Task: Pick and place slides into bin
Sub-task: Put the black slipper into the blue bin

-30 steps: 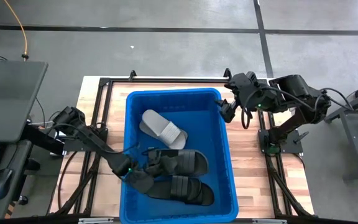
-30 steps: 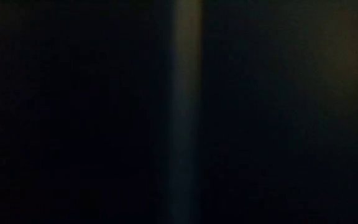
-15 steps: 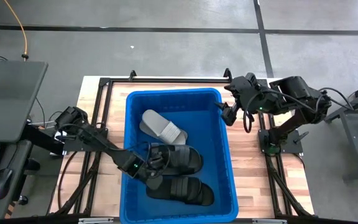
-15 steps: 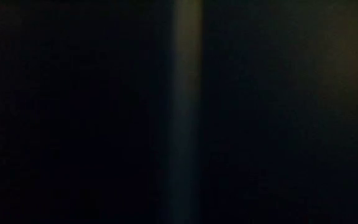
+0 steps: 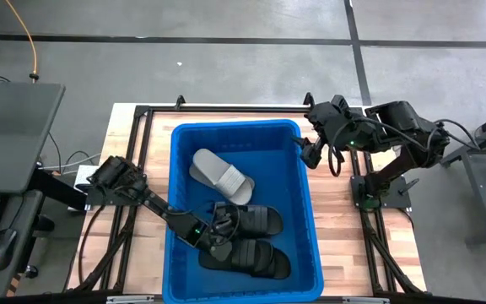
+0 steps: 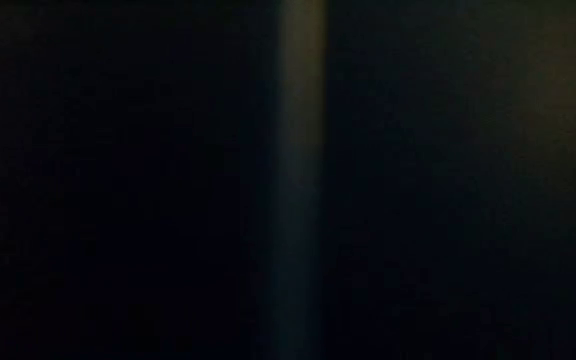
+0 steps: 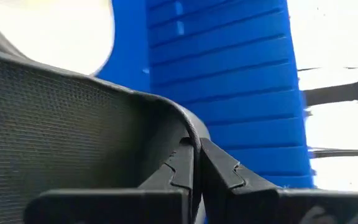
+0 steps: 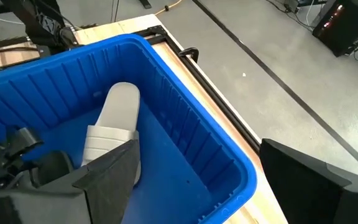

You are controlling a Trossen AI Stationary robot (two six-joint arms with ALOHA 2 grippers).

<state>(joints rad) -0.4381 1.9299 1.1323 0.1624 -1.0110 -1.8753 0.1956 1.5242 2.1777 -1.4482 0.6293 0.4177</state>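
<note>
On the left, a grey desk (image 5: 11, 135) stands beside the wooden table (image 5: 336, 232). The left arm reaches from the table's left side down into the big blue bin (image 5: 308, 215). The left gripper (image 5: 212, 245) is low inside the bin, near the front. Its two fingers (image 7: 219, 168) are pressed tight together, pinching the thin edge of a black slide (image 7: 73, 130). In the left wrist view the ribbed blue wall of the bin (image 7: 229, 81) stands right behind that slide.

The bin sits in the middle of the table. Three slides lie in it. A light grey slide (image 5: 220, 176) lies toward the back, tilted, with its strap up. A black slide (image 5: 251, 221) lies in the middle of the bin. Another black slide (image 5: 247, 257) lies near the front wall, just beside the first black one. The left gripper is between these two black slides, at their left ends.

On the right, the right gripper (image 5: 310, 152) hangs over the bin's back right corner. Its fingers (image 8: 107, 171) are spread wide and hold nothing. The right wrist view looks down on the grey slide (image 8: 112, 127) in the bin.

The low view is dark.
</note>
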